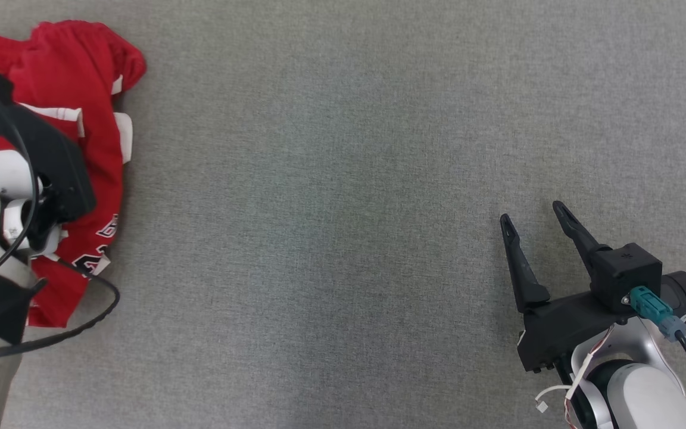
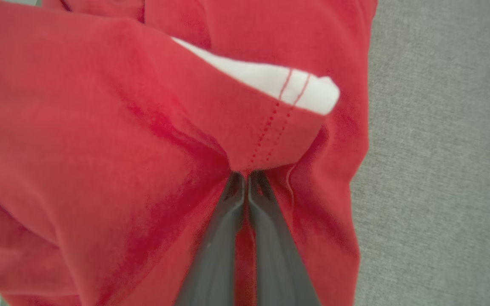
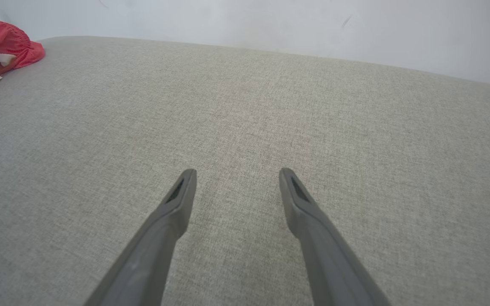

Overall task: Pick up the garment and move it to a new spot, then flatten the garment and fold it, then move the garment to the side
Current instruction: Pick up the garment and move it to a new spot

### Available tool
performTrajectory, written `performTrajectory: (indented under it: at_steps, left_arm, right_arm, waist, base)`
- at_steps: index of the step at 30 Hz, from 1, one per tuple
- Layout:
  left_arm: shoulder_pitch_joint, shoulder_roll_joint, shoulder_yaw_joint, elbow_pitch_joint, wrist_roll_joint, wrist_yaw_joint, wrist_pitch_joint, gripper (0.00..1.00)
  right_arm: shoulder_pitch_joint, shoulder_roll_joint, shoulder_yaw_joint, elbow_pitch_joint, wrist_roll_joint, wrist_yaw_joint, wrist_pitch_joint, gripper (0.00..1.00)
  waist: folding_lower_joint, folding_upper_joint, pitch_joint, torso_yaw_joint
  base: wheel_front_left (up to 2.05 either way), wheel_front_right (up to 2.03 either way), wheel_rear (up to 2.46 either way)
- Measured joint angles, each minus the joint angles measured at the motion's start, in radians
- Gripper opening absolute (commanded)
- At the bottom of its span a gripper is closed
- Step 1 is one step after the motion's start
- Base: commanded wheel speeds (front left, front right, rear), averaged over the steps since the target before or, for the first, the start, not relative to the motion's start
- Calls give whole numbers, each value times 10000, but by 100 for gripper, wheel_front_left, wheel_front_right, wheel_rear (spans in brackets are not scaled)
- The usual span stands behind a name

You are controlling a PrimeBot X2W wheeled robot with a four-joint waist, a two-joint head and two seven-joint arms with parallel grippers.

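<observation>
Bunching garment in left hand

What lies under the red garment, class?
The red garment lies crumpled on the grey fabric surface. The left gripper is shut on it; anything beneath the heap is covered.

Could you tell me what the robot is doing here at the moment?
The robot's left claw is shut on a fold of the crumpled red garment, which lies bunched at the left edge of the grey fabric surface. The right claw is open over a bare part of the surface, well apart from the garment. Nothing is flattened or folded yet.
</observation>
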Motion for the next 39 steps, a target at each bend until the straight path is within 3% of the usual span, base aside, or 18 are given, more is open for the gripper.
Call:
performTrajectory:
  at_steps: [15,26,33,39]
  left_arm:
    - [-987,-867,23,222,-98,-159,-899,0]
    - [-1713,-2217,-548,-596,-115,-1103,-2069,0]
    - [-1773,-3198,-859,-922,-451,-1770,-2568,0]
    - [-1566,-3338,-1429,-1300,-474,-2000,-2642,0]
  right_arm:
    - [2,339,-33,894,244,0,-105,100]
    - [249,692,-290,1649,660,0,-493,100]
    - [457,890,-395,1835,721,-4,-719,100]
    - [792,978,-376,1904,731,-4,-809,100]
  waist:
    - [-1,-1,-1088,255]
    - [-3,-2,-2462,165]
    - [-3,-3,-3204,-350]
    - [-3,-3,-3563,-992]
  base:
    - [0,0,0]
    - [0,0,0]
    - [0,0,0]
    - [0,0,0]
